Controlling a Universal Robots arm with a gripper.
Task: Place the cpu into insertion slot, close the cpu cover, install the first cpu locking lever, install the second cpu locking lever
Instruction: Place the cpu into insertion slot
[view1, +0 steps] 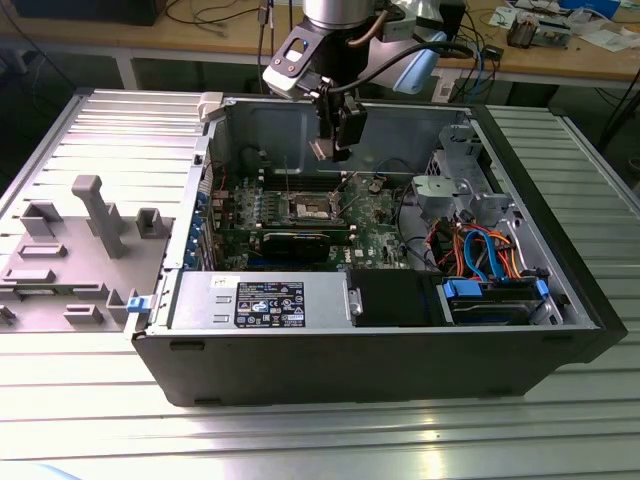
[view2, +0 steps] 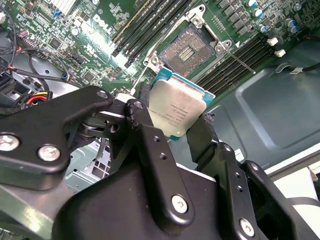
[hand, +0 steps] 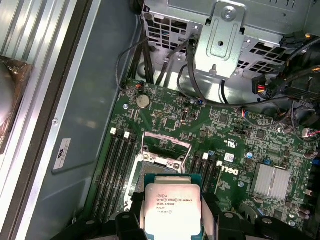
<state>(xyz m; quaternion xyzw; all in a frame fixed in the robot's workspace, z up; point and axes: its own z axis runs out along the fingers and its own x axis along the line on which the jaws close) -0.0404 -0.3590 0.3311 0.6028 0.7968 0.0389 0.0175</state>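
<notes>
Tool (view2: 170, 123) grips silver-topped, green-edged cpu (view2: 177, 104), seemingly above open insertion slot (view2: 186, 50)

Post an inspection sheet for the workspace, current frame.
Surface: ribbed metal table carrying an open computer case.
Job's things: chip held in the air, not seated; socket empty, contacts exposed.
Clutter: grey plastic fixture at the exterior view's left.
Grippers: gripper, jaws shut on the chip.
Cables: orange and blue bundle toward the exterior view's right; black wires inside the case.
Surroundings: wooden bench behind, with loose items.
</notes>
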